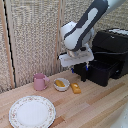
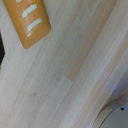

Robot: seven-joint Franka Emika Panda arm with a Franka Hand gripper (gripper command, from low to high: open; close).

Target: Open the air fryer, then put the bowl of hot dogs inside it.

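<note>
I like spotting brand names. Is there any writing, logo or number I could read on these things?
None can be read.
Large black boxy air fryer: no label visible.
White and grey robot arm: no lettering legible.
Orange block: pale stripes only, no letters.

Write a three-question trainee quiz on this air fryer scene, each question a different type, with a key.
1. True or false: the air fryer drawer is pulled out.
2. The bowl filled with hot dogs sits between which two things? A) pink mug and loose orange chunk B) floral plate and the fryer
3. Fill in: the gripper hangs ____ the table.

Key: 1 true; 2 A; 3 above
</note>
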